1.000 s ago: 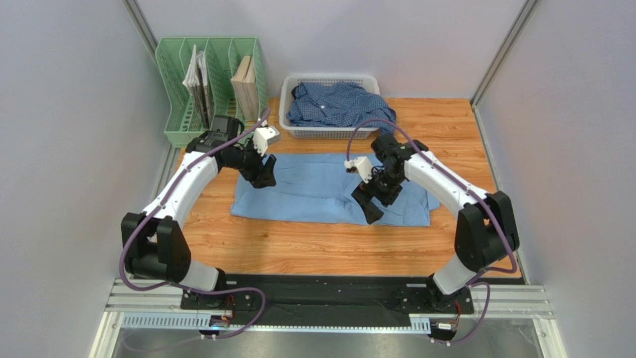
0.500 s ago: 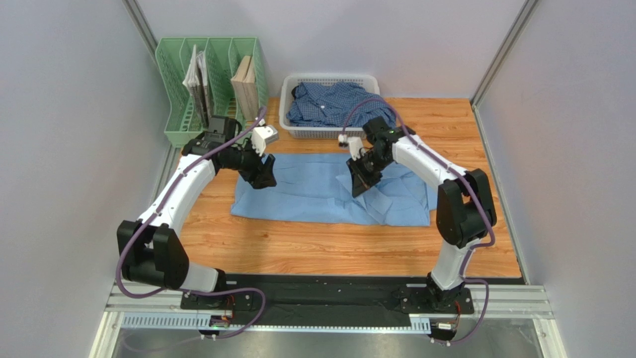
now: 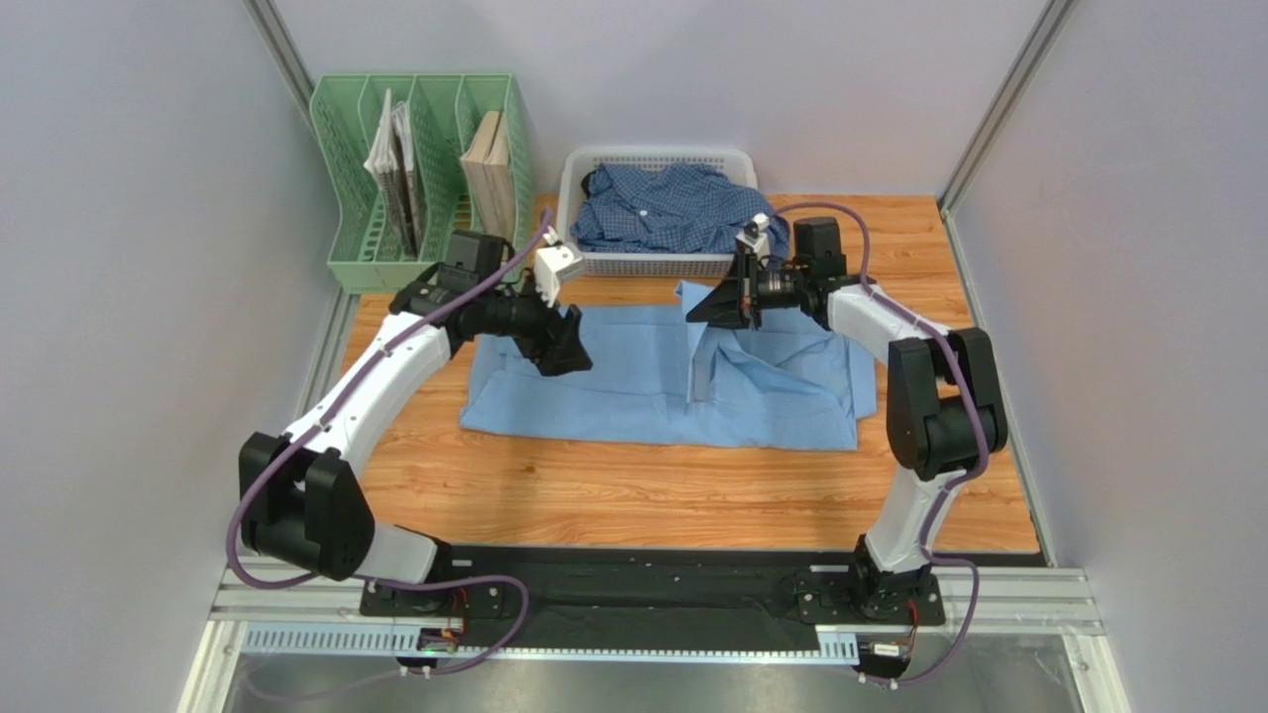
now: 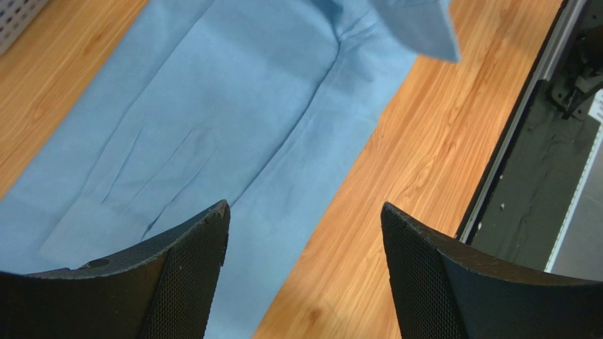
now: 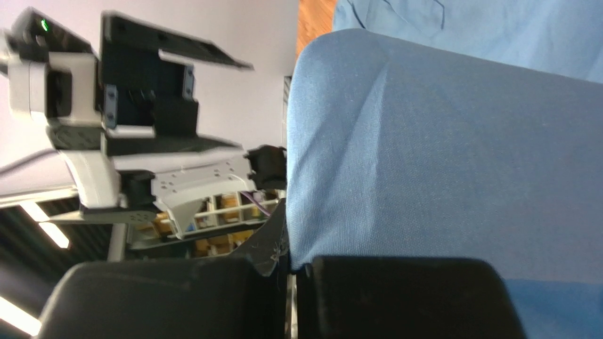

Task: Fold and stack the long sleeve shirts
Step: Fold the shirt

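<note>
Two arms [image 3: 372, 379] bow outward; right pincer [image 3: 697, 312] pinches the light-blue shirt [image 3: 625, 379] aloft, left pincer [image 4: 304, 212] hovers spread.

Wooden table [image 3: 596, 490], orange-brown grain. Plain pale grey walls [image 3: 134, 223] stood left, back, right, with metal corner posts [image 3: 277, 42]. Green slotted file rack [image 3: 346, 223] held books [image 3: 487, 171] at far left corner; white slotted basket [image 3: 572, 190] just beside. Black base plate [image 3: 655, 587] and aluminium rail [image 3: 283, 602] ran along near edge. Light even, soft.
</note>
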